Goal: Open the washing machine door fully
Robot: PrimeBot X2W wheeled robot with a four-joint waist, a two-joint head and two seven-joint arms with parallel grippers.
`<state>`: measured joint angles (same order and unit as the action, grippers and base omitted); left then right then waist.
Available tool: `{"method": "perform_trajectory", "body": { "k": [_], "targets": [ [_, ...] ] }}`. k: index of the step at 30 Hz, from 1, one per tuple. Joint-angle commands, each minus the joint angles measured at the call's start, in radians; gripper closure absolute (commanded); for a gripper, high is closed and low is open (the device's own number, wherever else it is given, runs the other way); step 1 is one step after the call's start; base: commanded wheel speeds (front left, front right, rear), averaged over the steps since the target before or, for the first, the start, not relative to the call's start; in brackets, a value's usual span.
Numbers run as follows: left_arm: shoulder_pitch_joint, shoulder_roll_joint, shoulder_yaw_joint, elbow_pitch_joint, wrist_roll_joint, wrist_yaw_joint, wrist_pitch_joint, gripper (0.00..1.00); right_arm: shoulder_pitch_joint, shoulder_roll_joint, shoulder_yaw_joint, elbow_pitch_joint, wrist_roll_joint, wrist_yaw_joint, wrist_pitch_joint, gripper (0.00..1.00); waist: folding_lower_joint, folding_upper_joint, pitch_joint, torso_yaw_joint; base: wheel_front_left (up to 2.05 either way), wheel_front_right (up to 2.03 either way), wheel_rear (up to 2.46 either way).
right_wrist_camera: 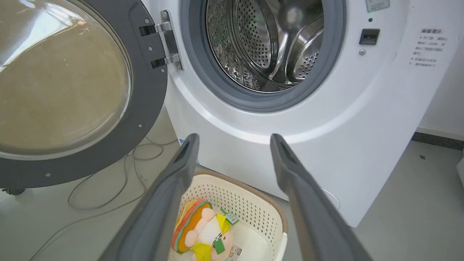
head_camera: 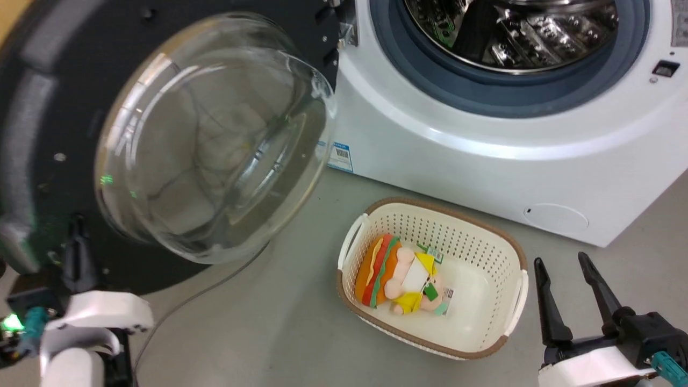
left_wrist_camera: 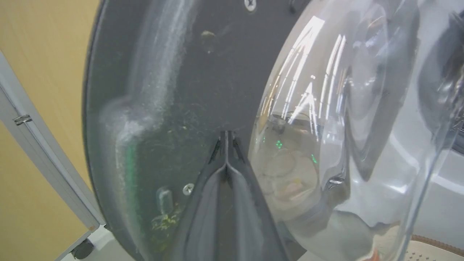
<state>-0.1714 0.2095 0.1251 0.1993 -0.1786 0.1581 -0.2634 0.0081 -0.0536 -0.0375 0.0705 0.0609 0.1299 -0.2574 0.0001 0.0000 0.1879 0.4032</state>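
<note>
— What does the left end effector (left_wrist_camera: 226, 137) show in its own wrist view?

— Its two fingers (left_wrist_camera: 206, 203) are pressed together with nothing between them. The tips sit at the black inner face of the washing machine door (left_wrist_camera: 174, 72), just left of the glass bowl (left_wrist_camera: 344, 108). Whether they touch that face cannot be told.

— And from the head?

— There the left end effector (head_camera: 77, 242) stands at the near left, its fingers in front of the lower left of the door's black face. The washing machine door (head_camera: 32, 134) is swung out to the left of the washing machine (head_camera: 430, 145), bowl (head_camera: 215, 140) bulging toward the camera.

— The right one?

— The right end effector (head_camera: 561, 260) is at the near right, spread wide and empty, well apart from the door.

— What does its wrist view add?

— Between the spread fingers of the right end effector (right_wrist_camera: 233, 136) lies the lower part of the machine's front, with part of a basket. The door (right_wrist_camera: 148, 94) hangs on its hinge (right_wrist_camera: 165, 43) at the left of the opening. The steel drum (right_wrist_camera: 268, 43) sits inside the grey rubber ring (right_wrist_camera: 217, 87). A cable (right_wrist_camera: 108, 195) loops on the floor under the door.

— Anything nearer?

— A cream basket (right_wrist_camera: 250, 203) on the floor before the machine, holding a plush toy (right_wrist_camera: 203, 232). The head view shows the same basket (head_camera: 457, 215) and toy (head_camera: 403, 274).
</note>
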Motion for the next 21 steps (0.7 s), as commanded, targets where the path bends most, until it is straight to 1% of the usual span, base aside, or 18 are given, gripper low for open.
{"method": "perform_trajectory", "body": {
  "k": [1, 8, 14, 21],
  "targets": [
    [-0.034, 0.014, 0.035, 0.021, -0.002, -0.001, 0.002, 1.0, -0.021, 0.003, -0.003, -0.003, -0.011, 0.001, -0.004, 0.0, -0.0001, 0.0, 0.021, -0.009, 0.0, 0.0, 0.0],
    [-0.1, 0.029, 0.116, 0.089, 0.001, -0.025, 0.002, 1.0, -0.047, 0.003, -0.008, -0.004, -0.027, 0.001, -0.004, 0.0, -0.0001, 0.0, 0.06, -0.019, 0.0, 0.0, 0.0],
    [-0.162, 0.05, 0.154, 0.164, 0.006, -0.057, 0.002, 1.0, -0.068, 0.003, -0.008, -0.005, -0.038, 0.001, -0.004, 0.0, -0.0001, 0.0, 0.086, -0.028, 0.0, 0.0, 0.0],
    [-0.236, 0.082, 0.203, 0.268, 0.006, -0.075, 0.002, 1.0, -0.087, 0.002, -0.01, -0.005, -0.048, 0.001, -0.004, 0.0, -0.0001, 0.0, 0.109, -0.044, 0.0, 0.0, 0.0]
  ]
}}
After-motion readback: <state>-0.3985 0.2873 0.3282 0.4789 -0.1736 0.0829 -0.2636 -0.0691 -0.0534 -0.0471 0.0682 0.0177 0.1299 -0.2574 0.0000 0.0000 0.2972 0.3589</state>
